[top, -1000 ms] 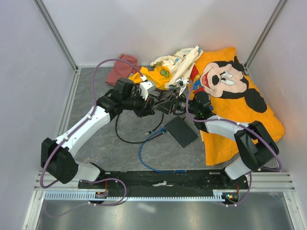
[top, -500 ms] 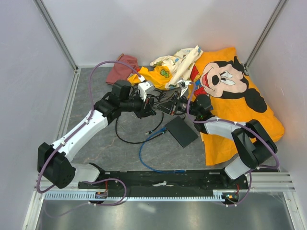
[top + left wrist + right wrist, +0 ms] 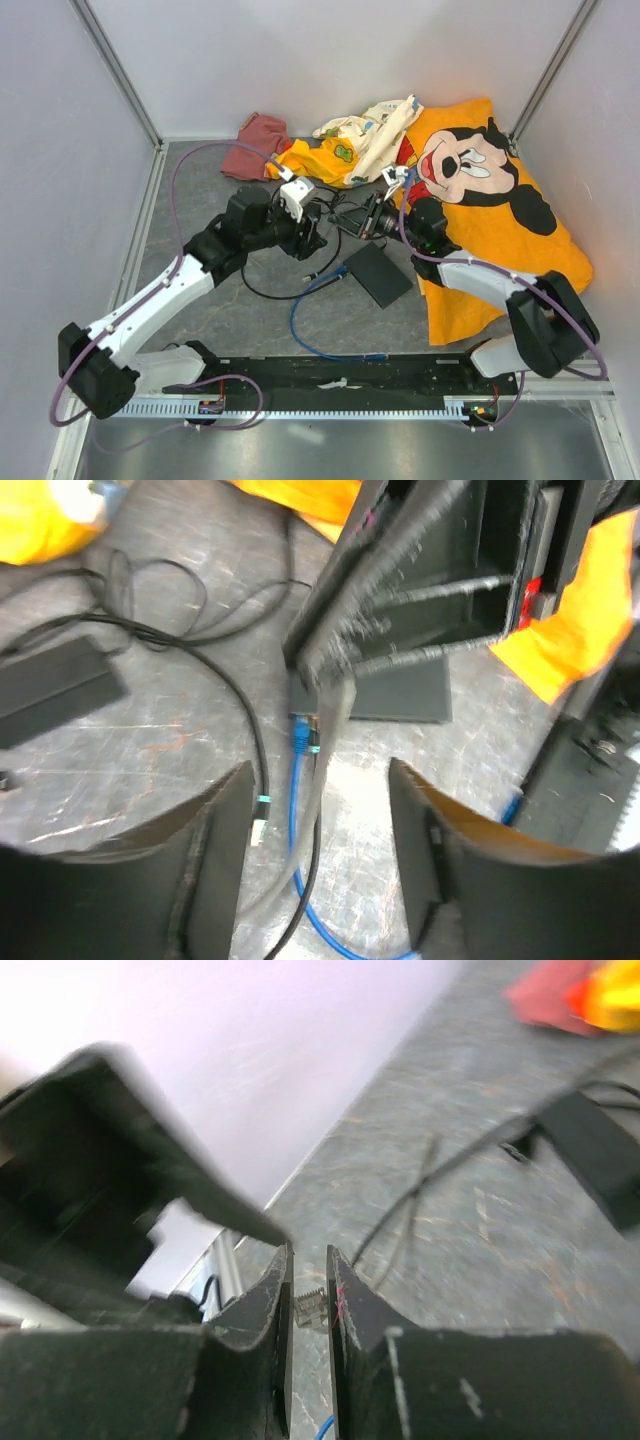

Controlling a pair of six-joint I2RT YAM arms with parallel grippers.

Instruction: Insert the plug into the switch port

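Note:
My right gripper point(image 3: 309, 1250) is shut on the plug point(image 3: 311, 1308), the end of a thin, pale strip pinched between its fingers, with a bit of blue cable point(image 3: 326, 1424) showing below it. The switch point(image 3: 349, 214) is a black box lying flat on the table. Each wrist view shows the other gripper blurred, with the right gripper above my left fingers. My left gripper point(image 3: 318, 770) hangs open over the table with nothing between its fingers. Below it lies the blue cable's booted end point(image 3: 300, 736) beside a black cable plug point(image 3: 258, 827).
The flat black box point(image 3: 377, 275) lies just in front of the grippers. Black cables point(image 3: 268, 290) loop across the grey table, and a black power brick point(image 3: 55, 685) lies at the left. Orange Mickey cloth point(image 3: 500, 210), other clothes point(image 3: 255, 145) and white walls ring the space.
My left gripper has opened but barely moved. The right gripper closed on the plug and moved slightly right.

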